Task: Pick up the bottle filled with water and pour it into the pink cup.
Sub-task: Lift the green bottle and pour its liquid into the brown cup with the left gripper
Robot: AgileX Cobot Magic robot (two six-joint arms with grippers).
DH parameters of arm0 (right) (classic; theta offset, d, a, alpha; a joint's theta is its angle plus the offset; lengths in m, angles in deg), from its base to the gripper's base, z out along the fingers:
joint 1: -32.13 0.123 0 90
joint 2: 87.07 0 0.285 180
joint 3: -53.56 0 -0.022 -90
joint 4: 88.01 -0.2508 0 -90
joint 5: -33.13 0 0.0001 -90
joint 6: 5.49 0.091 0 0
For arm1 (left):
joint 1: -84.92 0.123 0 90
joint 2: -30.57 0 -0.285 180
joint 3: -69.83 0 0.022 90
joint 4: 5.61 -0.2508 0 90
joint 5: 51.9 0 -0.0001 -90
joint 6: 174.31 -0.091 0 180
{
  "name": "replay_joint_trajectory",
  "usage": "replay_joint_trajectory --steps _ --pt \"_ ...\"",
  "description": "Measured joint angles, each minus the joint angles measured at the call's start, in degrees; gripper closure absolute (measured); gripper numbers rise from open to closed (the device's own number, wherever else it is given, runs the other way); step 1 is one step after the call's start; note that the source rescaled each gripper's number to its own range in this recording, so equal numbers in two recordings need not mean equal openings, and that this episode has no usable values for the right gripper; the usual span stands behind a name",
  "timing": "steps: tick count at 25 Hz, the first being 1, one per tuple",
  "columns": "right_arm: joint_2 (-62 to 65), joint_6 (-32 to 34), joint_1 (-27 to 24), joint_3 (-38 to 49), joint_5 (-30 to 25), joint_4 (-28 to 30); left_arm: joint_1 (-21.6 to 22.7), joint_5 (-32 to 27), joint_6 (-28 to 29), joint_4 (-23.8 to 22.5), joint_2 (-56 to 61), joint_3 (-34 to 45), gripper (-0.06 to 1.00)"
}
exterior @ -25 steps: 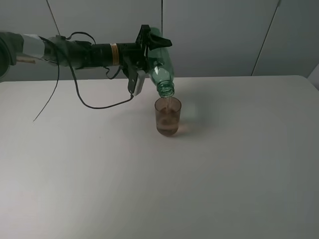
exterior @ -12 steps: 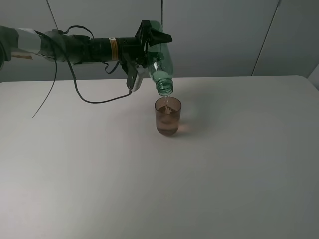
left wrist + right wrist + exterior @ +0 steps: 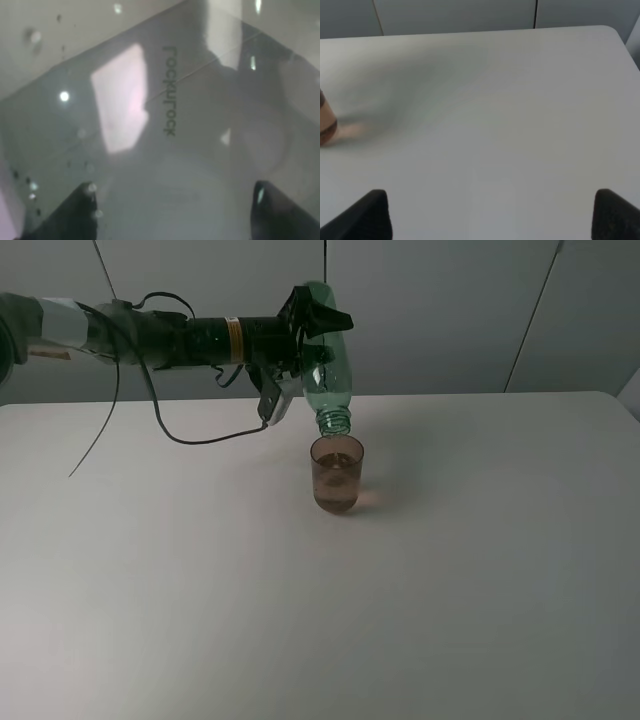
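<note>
The green bottle (image 3: 330, 380) hangs upside down and slightly tilted over the table, its open neck just above the pink cup (image 3: 337, 475). My left gripper (image 3: 300, 355) reaches in from the left and is shut on the bottle's body. In the left wrist view the bottle's clear wall (image 3: 165, 125) fills the picture, with my left gripper (image 3: 175, 215) closed around it. The cup stands upright and holds some liquid. Only a sliver of the cup (image 3: 326, 120) shows in the right wrist view, where my right gripper (image 3: 490, 215) is open over bare table.
The white table (image 3: 480, 570) runs wide around the cup, with its back edge against a grey panelled wall (image 3: 450, 310). A black cable (image 3: 200, 440) droops from the left arm down to the tabletop.
The left arm has lifted a little and turned the bottle steeper, so the neck now points more straight down over the cup. The cup has stayed in place.
</note>
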Motion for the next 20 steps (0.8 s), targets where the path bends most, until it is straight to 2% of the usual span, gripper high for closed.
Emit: replay_joint_trajectory --steps 16,20 --pt "0.0 0.0 0.0 0.0 0.0 0.0 -0.76 -1.65 -4.1 -1.21 1.34 0.0 0.94" --pt "0.0 0.0 0.0 0.0 0.0 0.0 -0.76 -1.78 -1.95 -1.07 1.41 0.0 0.94"
